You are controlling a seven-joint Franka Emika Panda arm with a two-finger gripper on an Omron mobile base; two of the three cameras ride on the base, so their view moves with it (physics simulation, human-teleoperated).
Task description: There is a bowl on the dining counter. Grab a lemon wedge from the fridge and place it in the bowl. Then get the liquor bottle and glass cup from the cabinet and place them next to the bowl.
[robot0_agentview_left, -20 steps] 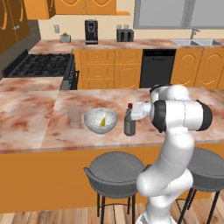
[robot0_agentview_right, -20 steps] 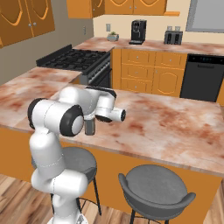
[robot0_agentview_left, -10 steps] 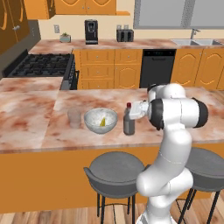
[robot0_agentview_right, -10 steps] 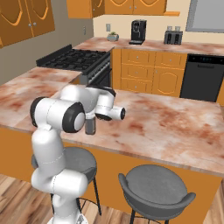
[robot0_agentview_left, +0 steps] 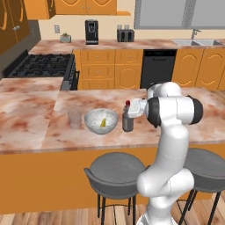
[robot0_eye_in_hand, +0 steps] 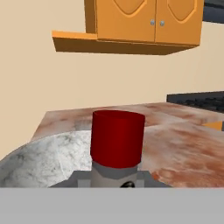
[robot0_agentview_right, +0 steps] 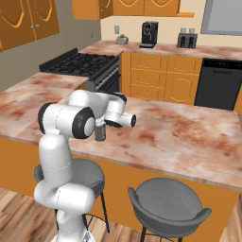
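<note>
Bottle held upright beside the bowl

Nearest, two round grey stools stand on the wood floor under the front edge of the kitchen counter, whose top is glossy pink-brown marble. On it, the white arm reaches in from the side, and its fingers are clamped on the neck of the bottle, a grey cylinder with a red cap, standing upright on the marble. Just beside it to the left sits the bowl, rounded, pale and speckled like stone, with a yellow lemon wedge inside. Left again, near the bowl, stands the clear glass cup. Farther back are a black stove and orange cabinets.
</note>
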